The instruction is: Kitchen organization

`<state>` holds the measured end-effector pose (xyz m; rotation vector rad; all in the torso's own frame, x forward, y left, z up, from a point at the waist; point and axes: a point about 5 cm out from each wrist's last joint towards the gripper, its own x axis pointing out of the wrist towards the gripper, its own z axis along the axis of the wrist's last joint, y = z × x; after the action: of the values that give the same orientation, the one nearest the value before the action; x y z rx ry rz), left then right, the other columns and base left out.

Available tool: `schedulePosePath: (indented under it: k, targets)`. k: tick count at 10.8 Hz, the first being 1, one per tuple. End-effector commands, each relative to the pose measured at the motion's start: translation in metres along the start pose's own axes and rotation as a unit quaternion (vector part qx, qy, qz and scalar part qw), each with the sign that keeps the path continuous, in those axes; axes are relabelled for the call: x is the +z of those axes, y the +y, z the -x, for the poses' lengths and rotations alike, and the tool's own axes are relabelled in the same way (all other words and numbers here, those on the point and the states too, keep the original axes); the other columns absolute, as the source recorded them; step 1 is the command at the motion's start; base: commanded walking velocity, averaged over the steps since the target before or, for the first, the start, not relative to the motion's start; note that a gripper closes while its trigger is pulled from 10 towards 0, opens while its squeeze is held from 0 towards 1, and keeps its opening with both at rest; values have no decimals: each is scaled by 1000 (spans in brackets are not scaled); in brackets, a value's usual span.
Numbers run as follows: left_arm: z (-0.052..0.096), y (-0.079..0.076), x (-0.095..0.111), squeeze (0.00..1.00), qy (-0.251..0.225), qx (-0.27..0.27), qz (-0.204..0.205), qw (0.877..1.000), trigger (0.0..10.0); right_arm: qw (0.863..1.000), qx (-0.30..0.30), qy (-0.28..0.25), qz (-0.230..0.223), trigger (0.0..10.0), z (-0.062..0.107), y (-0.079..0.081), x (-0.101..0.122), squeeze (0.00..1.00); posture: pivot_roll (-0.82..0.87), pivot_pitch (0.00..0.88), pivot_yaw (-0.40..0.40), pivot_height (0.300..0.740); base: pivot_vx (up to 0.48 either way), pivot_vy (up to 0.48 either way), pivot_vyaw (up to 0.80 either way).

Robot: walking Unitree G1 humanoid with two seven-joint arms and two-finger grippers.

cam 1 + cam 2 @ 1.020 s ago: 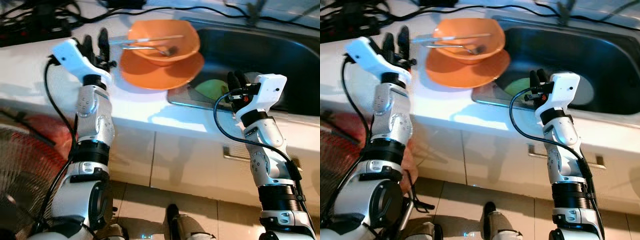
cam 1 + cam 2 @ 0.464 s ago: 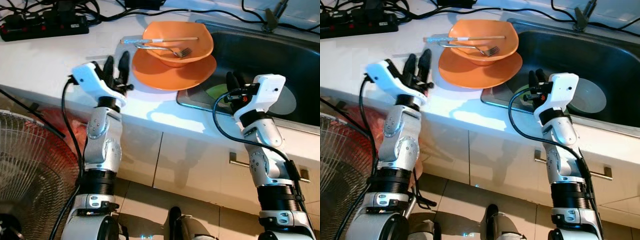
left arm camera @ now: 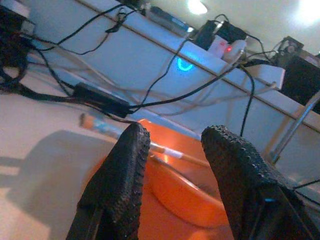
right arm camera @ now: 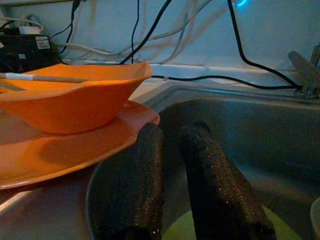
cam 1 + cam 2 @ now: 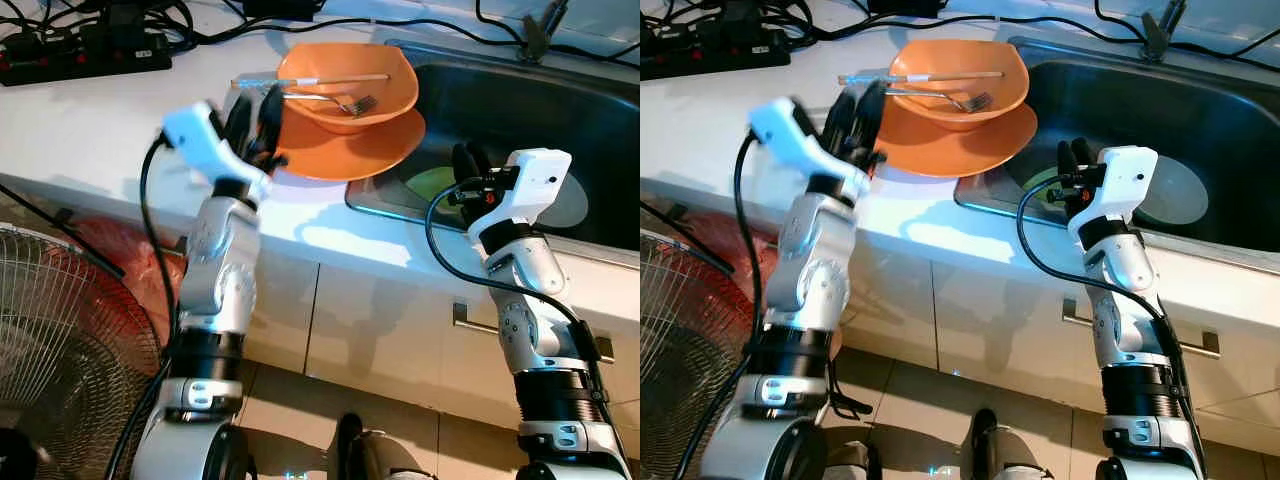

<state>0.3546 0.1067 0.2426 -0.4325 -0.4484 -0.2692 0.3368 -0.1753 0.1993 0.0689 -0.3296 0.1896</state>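
Progress: early stage, judged from layout. Orange bowl stacked on orange plate, both on white counter beside steel sink; nothing lifted yet. Bowl contents: fork plus one long utensil, possibly chopstick or brush, blurred. Sink contents: green item, pale plate.

Left gripper: near plate rim, fingers parted, nothing held. Right gripper: over sink edge, fingers nearly together, nothing held.

Remaining: grasp and relocate dishware.
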Motion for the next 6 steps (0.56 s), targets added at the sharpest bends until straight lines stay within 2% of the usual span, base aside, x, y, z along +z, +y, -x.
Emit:
schedulePosePath:
  k: [1, 6]
  targets:
    - [-3, -6, -2, 0, 8, -8, 6, 1000, 10000, 1000, -6, -2, -1, 10000, 2, -2, 0, 0, -2, 182, -10, 740, 0, 0, 0]
    - [-8, -12, -5, 0, 19, -2, 14, 1000, 10000, 1000, -7, -2, -1, 10000, 3, -3, -1, 0, -3, 181, -10, 740, 0, 0, 0]
